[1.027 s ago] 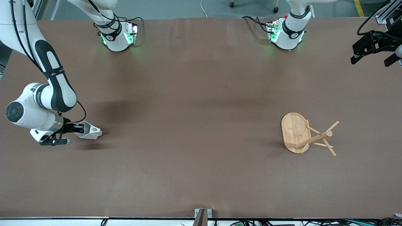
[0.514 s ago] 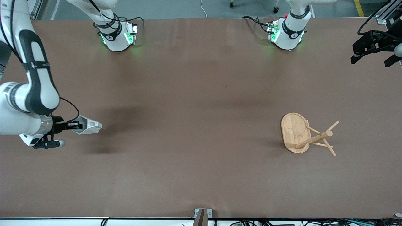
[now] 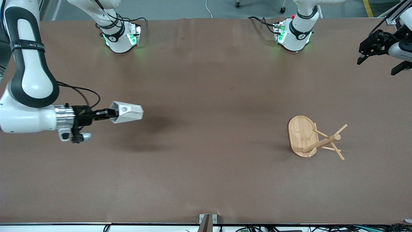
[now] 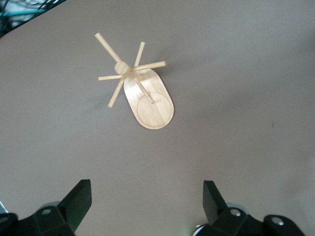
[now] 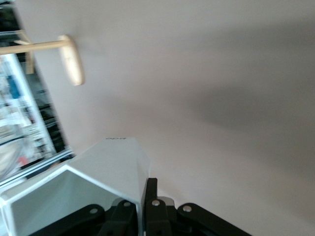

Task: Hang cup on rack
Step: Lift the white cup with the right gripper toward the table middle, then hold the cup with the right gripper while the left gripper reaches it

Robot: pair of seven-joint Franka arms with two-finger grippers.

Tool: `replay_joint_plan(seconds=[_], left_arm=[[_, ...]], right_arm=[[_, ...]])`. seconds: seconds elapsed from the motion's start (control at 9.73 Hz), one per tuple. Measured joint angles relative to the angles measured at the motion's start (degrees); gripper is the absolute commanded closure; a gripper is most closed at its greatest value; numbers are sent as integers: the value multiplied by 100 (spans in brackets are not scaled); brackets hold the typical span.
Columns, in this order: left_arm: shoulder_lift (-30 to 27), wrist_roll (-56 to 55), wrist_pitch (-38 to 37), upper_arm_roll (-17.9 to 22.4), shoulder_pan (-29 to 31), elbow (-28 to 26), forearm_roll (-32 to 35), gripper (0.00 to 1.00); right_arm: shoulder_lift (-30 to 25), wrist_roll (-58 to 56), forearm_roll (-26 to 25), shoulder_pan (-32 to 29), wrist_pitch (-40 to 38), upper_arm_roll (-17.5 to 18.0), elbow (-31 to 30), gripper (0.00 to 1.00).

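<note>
Right pincer [image 3: 111, 115]: clamped tight on the cup [image 3: 127, 112], gripping its wall at the rim end; carried in the air over the tabletop [image 3: 206, 180] at the right arm's end.
Cup: white, faceted, lying on its side in the grip, long axis tilted well downward and pointing toward the left arm's end of the tabletop; a round hole shows on the upper face near the pincer. In the right wrist view the open mouth [image 5: 59, 201] faces the camera, with the fingers [image 5: 150, 206] pinching one wall.
Rack [image 3: 313, 138]: bamboo mug tree, standing on the tabletop toward the left arm's end, well apart from the cup. Oval base flat, post upright, thin pegs angled out around the top; no cup on any peg.
Key relation: rack lies on the side toward which the cup's long axis tilts, a long traverse across the tabletop; the cup's shadow falls between them.
Left pincer [image 3: 379, 56]: wide apart, empty, held high over the tabletop edge at the left arm's end; waiting. It looks down on the rack [image 4: 140, 88] and is much the nearer to it.
Stage, judged: cup lifted, transport toward rack under way, hanging not yet done.
Risk, judged: hole must line up with a thin peg.
</note>
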Motion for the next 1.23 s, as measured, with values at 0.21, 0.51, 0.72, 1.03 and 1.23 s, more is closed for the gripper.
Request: replay_joint_plan(seconds=[0.21, 0.51, 0.72, 1.03, 1.23], left_arm=[[25, 839, -181, -39, -15, -95, -195, 7], [23, 2175, -490, -78, -38, -322, -665, 7], [23, 2426, -546, -346, -43, -541, -904, 9], [29, 2469, -450, -733, -78, -1114, -1572, 4], [31, 2519, 104, -1039, -72, -1365, -1680, 1]], right_arm=[[-1, 0, 1118, 286, 493, 429, -338, 99], [-1, 20, 2040, 379, 1953, 1673, -706, 99], [18, 46, 2540, 414, 2433, 2212, -741, 99], [109, 70, 3013, 485, 2580, 2529, -770, 99], [206, 70, 3039, 575, 2690, 2607, -769, 99]])
